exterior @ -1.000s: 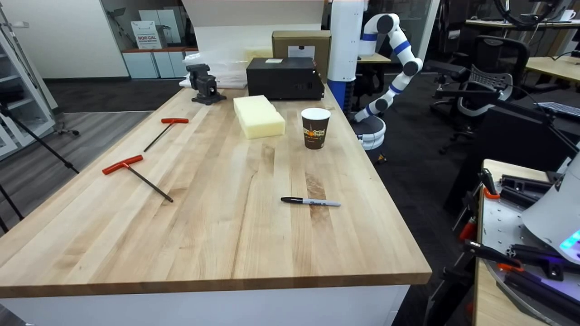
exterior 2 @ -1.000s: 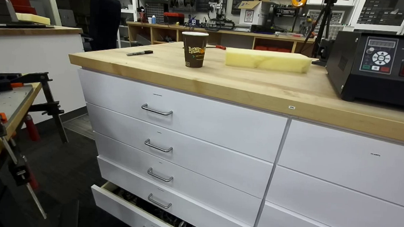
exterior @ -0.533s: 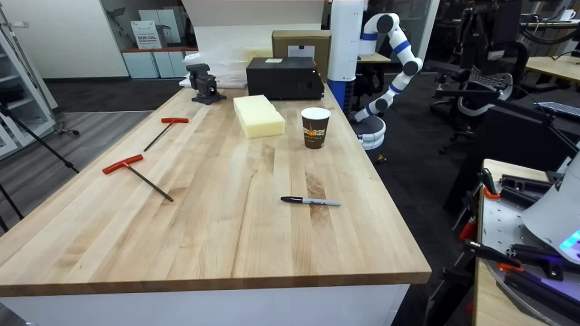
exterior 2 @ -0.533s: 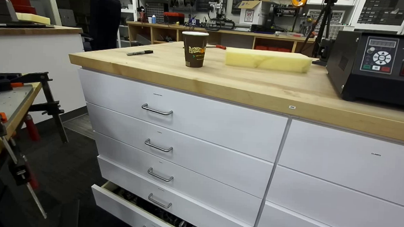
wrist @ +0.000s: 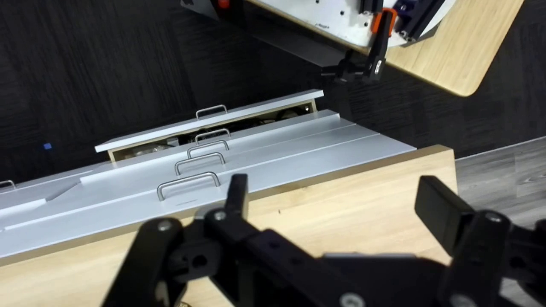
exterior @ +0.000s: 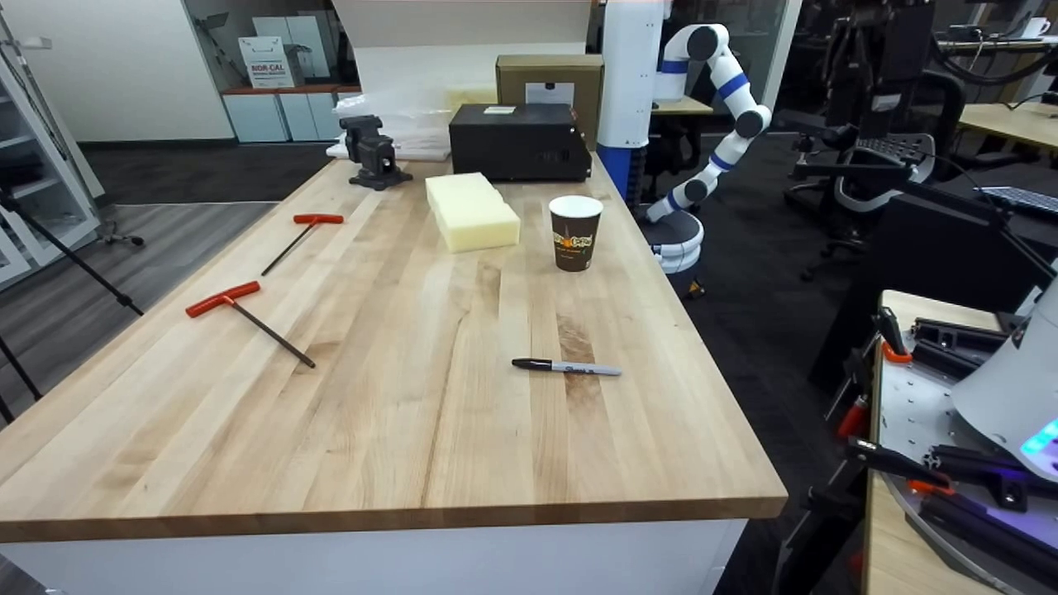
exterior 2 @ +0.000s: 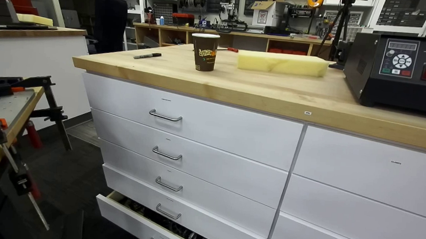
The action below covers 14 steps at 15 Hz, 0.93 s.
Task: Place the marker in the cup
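A thin gray, black-capped marker (exterior: 566, 367) lies on the pale wooden table (exterior: 397, 430), apart from the brown paper cup (exterior: 574, 235) (standing up). The black gripper (wrist: 335, 194) is spread wide.

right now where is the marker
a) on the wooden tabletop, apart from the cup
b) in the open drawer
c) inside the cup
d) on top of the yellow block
a: in both exterior views the marker lies on the wooden tabletop, with a visible gap between it and the cup.
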Available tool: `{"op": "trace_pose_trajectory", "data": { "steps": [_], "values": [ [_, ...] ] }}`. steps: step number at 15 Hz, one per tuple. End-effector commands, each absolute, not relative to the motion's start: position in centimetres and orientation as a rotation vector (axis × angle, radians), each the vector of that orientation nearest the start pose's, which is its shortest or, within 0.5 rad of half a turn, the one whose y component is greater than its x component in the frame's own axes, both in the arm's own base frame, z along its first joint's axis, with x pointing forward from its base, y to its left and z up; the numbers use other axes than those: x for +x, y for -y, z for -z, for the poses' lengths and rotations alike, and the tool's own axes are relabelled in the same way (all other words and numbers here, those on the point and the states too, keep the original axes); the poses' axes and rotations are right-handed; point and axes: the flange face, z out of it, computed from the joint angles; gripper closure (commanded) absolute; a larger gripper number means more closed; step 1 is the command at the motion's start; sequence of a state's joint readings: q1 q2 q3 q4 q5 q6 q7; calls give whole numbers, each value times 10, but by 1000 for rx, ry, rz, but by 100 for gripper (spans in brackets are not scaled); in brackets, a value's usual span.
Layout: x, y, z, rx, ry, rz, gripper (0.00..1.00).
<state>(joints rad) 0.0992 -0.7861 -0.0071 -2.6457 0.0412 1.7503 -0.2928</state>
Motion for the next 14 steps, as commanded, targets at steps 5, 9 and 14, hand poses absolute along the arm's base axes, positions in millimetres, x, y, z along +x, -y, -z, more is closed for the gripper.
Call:
{"op": "trace_pose_trajectory", "data": {
  "steps": [5,9,14],
  "values": [
    [344,-72,-434,-2968,616,80,0],
    [345,-112,-400,-2890,702,42,0],
    [341,-162,-365,-2797,858,-32,0]
  ]
}}
